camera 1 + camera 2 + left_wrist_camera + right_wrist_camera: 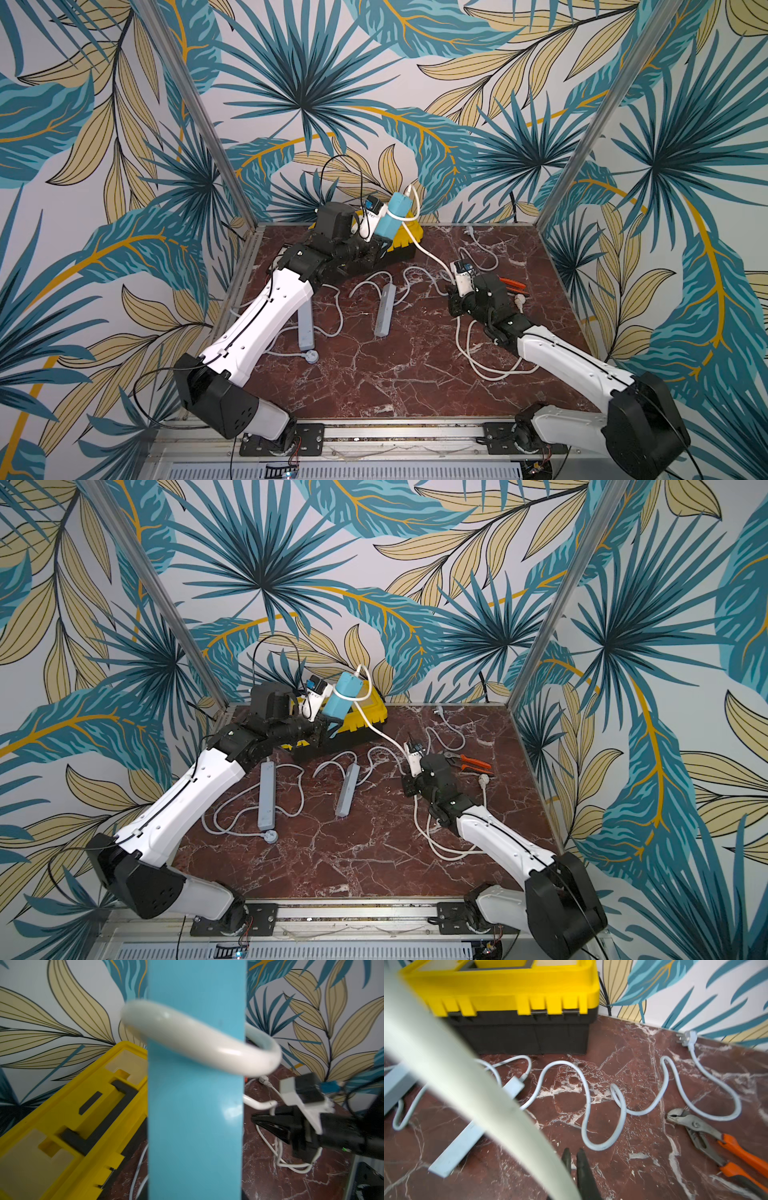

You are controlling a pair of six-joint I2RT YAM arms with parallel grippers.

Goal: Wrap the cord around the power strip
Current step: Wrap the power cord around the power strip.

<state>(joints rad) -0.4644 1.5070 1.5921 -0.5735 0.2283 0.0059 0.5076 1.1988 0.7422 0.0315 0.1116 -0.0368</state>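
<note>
Leaf-print walls (374, 83) close in on three sides of the hard, slick-looking red marble table (395, 374). Held up tilted in front of the yellow toolbox (409, 239), the blue power strip (392, 216) seems rigid, light and smooth. The left gripper (379, 244) is clamped on its lower end. Its thick white cord (432, 257), one loose loop round the strip, looks springy: best taken close to the strip. The right gripper (573, 1152) has its jaws together beside the cord; whether they pinch it I cannot tell.
</note>
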